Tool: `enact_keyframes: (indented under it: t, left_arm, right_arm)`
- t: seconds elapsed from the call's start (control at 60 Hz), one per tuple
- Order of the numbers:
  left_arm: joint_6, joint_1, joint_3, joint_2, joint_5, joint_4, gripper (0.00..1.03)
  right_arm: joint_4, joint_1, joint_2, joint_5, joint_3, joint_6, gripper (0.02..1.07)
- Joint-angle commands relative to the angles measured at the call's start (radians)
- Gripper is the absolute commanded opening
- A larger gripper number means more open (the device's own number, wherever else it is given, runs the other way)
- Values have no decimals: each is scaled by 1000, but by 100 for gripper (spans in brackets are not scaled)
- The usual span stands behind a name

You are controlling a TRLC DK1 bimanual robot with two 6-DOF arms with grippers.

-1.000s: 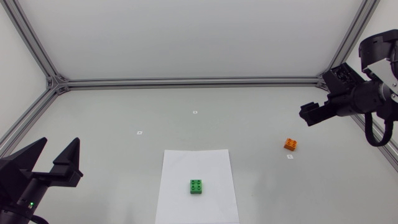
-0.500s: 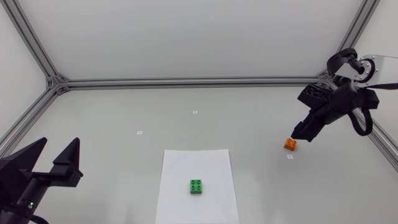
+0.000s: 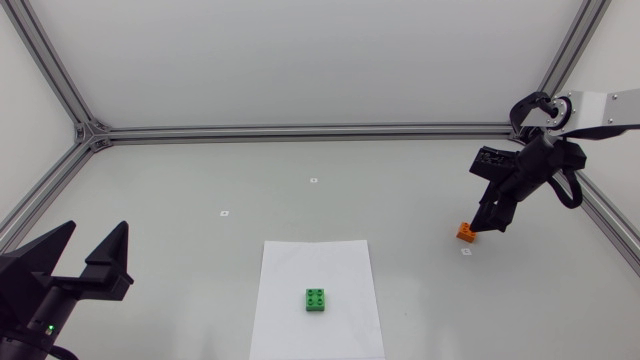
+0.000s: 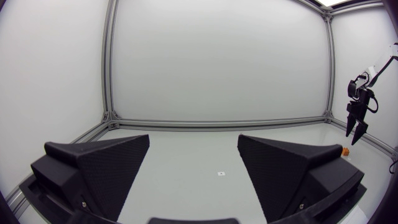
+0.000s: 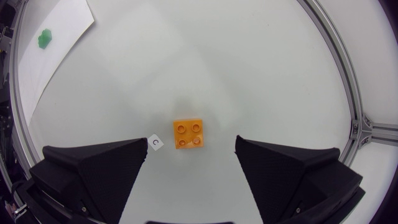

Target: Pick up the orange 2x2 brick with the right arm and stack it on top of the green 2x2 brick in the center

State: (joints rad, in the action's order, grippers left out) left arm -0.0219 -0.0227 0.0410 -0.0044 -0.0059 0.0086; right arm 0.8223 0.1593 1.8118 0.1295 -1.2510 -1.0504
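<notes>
The orange 2x2 brick [image 3: 466,232] sits on the table at the right, studs up. My right gripper [image 3: 490,220] hangs just above it, fingers open and pointing down. From the right wrist the orange brick [image 5: 188,134] lies below and ahead of the gap between the open fingers [image 5: 93,168], touching neither. The green 2x2 brick [image 3: 317,299] rests on a white paper sheet [image 3: 316,262] at centre front, and shows small as the green brick [image 5: 44,38] on the sheet [image 5: 56,37]. My left gripper [image 3: 90,258] stands open at the front left, far from both bricks.
Small white markers [image 3: 466,252] lie on the table, one beside the orange brick, others [image 3: 224,213] further left. An aluminium frame rail [image 3: 300,131] runs along the back edge and another rail [image 3: 600,215] along the right side, close to the right arm.
My right gripper swung down and left from above the right rail, and now points down over the orange brick. The left arm and both bricks have not moved.
</notes>
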Motion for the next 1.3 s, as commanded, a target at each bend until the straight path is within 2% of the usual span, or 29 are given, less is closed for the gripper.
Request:
enact_keyframes:
  t: [0.0, 0.133, 0.4, 1.033, 1.083, 1.2, 1.283]
  left_arm:
    - [13, 3, -41, -8, 4, -13, 99]
    - [13, 3, -41, -8, 4, -15, 99]
    - [13, 3, -41, -8, 4, -15, 99]
    - [11, 3, -41, -8, 4, -13, 99]
    - [13, 3, -41, -8, 4, -15, 99]
    - [13, 3, -41, -8, 4, -15, 99]
    - [13, 3, -41, -8, 4, -13, 99]
  right_arm:
    - [-9, 6, 32, -10, 19, -49, 101]
    - [-20, -3, 44, -30, 42, -74, 96]
    - [-46, -7, 89, -65, 50, -92, 96]
    - [-41, -41, 172, -80, -24, -92, 92]
    - [-31, -41, 181, -80, -36, -91, 87]
    - [-22, -40, 188, -82, -45, -94, 86]
    - [-18, -38, 195, -82, -54, -95, 79]
